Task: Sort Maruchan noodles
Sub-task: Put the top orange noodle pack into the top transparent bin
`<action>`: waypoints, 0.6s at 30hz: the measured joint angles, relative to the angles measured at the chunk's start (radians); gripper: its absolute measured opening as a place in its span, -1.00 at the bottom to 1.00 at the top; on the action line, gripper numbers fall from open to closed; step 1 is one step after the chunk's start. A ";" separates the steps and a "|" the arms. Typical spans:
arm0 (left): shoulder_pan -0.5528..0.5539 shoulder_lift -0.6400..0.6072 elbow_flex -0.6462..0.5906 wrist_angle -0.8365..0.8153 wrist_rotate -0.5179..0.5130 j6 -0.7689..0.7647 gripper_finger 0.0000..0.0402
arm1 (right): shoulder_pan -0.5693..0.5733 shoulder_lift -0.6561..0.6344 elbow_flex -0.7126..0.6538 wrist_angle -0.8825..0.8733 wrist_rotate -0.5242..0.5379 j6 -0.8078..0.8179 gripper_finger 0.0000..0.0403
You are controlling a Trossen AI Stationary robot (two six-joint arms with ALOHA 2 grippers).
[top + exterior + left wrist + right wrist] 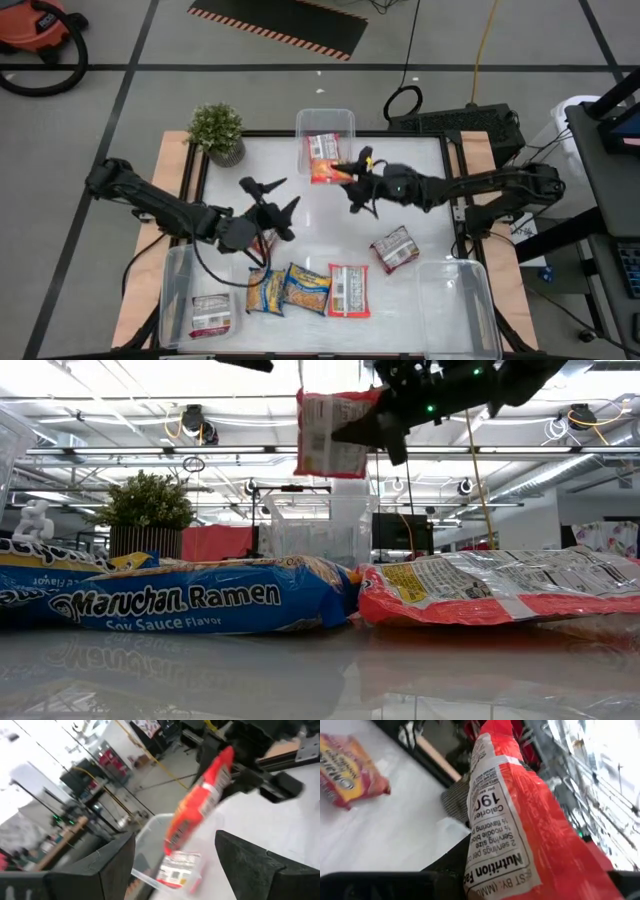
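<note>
My right gripper (352, 180) hovers above the table's far middle, shut on a red and white Maruchan packet (330, 172) (330, 435), just near of the far clear bin (325, 120). That bin holds one red packet (322, 148). My left gripper (272, 196) is open and empty over the table's left middle, pointing toward the held packet (200, 805). Two yellow-blue packets (285, 290) and a red-white one (348, 290) lie flat near the near edge; another (395, 248) lies right of centre. One more (210, 315) lies in the near-left bin (175, 275). My right gripper pinches the red and white packet between its two fingers at one side edge (372, 412), coming level from the table's right. The packet is lifted clear, well above the table, and stands on edge with its printed back (495, 840) stretching away from the fingers.
A potted plant (218, 132) stands at the far-left corner. A clear bin (455, 300) sits at the near right with nothing showing in it. The white table surface (400, 200) is bare between the arms. Cables and equipment lie beyond the far edge.
</note>
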 joint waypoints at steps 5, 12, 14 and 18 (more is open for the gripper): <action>0.041 -0.026 0.000 -0.159 0.117 -0.157 0.39 | -0.123 0.000 0.048 0.023 -0.143 0.004 -0.37; 0.099 -0.021 0.000 -0.205 0.210 -0.201 0.40 | -0.217 0.046 0.206 0.001 -0.230 0.111 -0.37; 0.109 -0.021 0.000 -0.206 0.210 -0.214 0.40 | -0.232 0.080 0.267 -0.034 -0.250 0.106 -0.37; 0.110 -0.021 0.000 -0.224 0.211 -0.214 0.40 | -0.272 0.153 0.398 -0.181 -0.290 0.087 -0.37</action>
